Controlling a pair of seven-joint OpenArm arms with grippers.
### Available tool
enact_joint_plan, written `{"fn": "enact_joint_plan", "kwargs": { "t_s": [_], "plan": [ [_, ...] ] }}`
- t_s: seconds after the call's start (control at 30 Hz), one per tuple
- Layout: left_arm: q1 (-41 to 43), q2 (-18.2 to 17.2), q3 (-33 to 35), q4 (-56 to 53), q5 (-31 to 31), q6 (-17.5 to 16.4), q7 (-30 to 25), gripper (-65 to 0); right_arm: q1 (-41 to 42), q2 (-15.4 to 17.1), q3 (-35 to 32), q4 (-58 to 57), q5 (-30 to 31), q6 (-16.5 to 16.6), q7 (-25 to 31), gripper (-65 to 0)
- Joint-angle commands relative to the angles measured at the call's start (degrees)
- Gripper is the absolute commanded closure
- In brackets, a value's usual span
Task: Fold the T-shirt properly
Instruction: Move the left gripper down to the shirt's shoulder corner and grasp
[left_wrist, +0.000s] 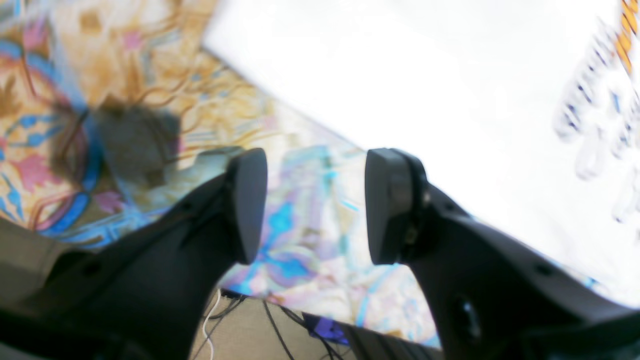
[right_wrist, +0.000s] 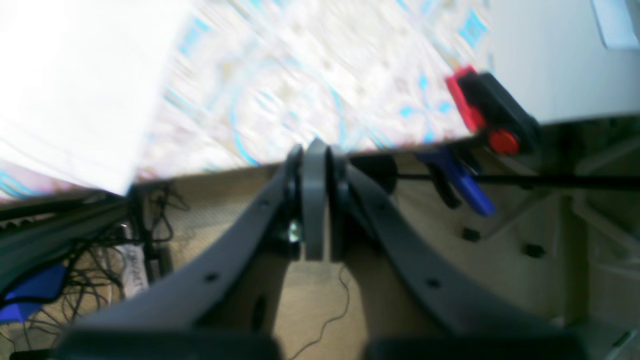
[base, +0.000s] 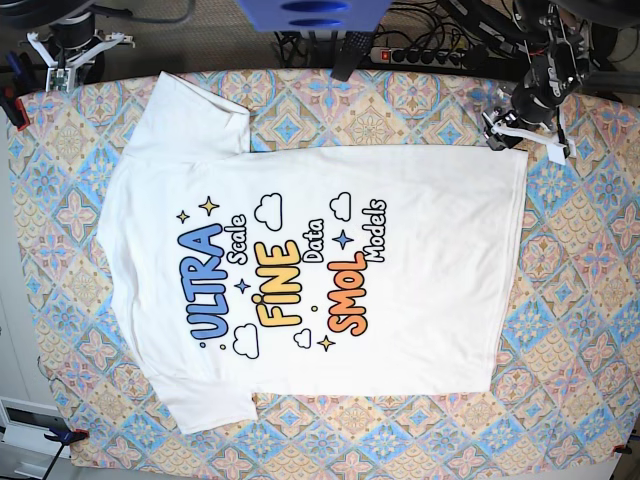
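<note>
The white T-shirt (base: 300, 250) lies flat, print up, on the patterned tablecloth (base: 580, 280), with its collar end to the left and its hem to the right. My left gripper (base: 502, 127) hovers at the shirt's far right hem corner. In the left wrist view it (left_wrist: 315, 205) is open and empty, with the shirt's edge (left_wrist: 425, 75) just past its fingers. My right gripper (right_wrist: 315, 200) is shut and empty over the table's edge, with the shirt (right_wrist: 75, 75) to its upper left. In the base view the right arm (base: 65, 55) sits at the far left corner.
A red and black clamp (right_wrist: 485, 110) grips the table edge near my right gripper. Cables and a power strip (base: 420, 55) lie behind the table. A blue object (base: 310, 15) stands at the back centre. Bare tablecloth rings the shirt.
</note>
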Motion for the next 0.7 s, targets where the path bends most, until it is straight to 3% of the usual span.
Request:
{"fn": "enact_joint_plan", "kwargs": {
  "t_s": [0.0,0.3,0.67],
  "plan": [
    [-0.45,-0.71,-0.29,-0.29,-0.72,-0.19,-0.52,-31.7,-0.96,0.60,0.43,0.77,0.48,-0.49,1.01,0.0],
    [-4.14,-0.62,-0.03,-5.13,-0.20,-0.19,-3.60,-31.7,-0.60,0.77,0.96,0.42,16.04,-0.49,0.92,0.0],
    [-10.12,-0.54,0.15,-13.30,-0.55,-0.10,-3.69,-30.3,1.24,0.86,0.69,0.33,19.82,-0.49,-0.05,0.0]
  ]
}}
